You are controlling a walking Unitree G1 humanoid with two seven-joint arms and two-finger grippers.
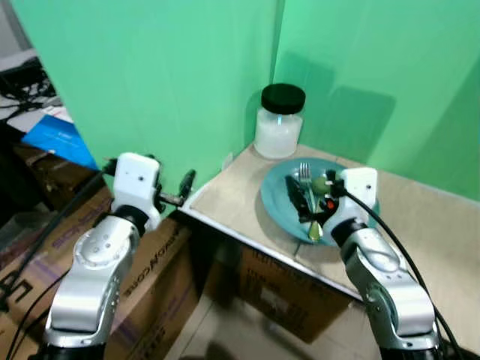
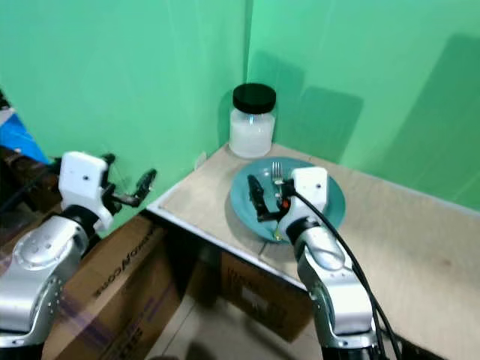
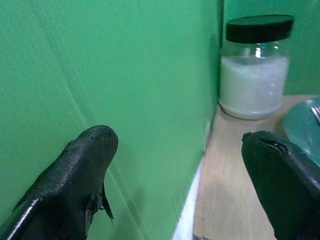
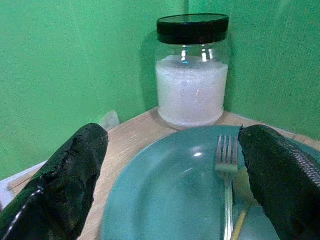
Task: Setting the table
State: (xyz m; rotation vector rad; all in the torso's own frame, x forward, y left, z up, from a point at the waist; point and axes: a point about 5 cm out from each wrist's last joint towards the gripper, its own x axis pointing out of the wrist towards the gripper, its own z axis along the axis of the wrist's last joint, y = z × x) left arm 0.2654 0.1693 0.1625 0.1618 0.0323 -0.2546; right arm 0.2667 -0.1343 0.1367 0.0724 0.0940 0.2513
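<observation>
A teal plate (image 1: 276,187) lies near the corner of the light wooden table (image 1: 427,225), and a fork (image 1: 305,176) with a silver handle rests on it, tines toward the wall. My right gripper (image 1: 304,199) hovers well above the plate, open, its fingers (image 4: 65,175) spread either side of the fork (image 4: 226,160) with nothing held. Behind the plate stands a glass jar (image 1: 280,120) of white grains with a black lid. My left gripper (image 1: 178,193) is open and holds nothing, just off the table's left corner beside the green wall.
Green backdrop panels (image 1: 165,75) close in the table's back and left. Cardboard boxes (image 1: 150,277) sit on the floor under and left of the table. A blue folder (image 1: 56,135) and cables lie at the far left. The table's right half is bare wood.
</observation>
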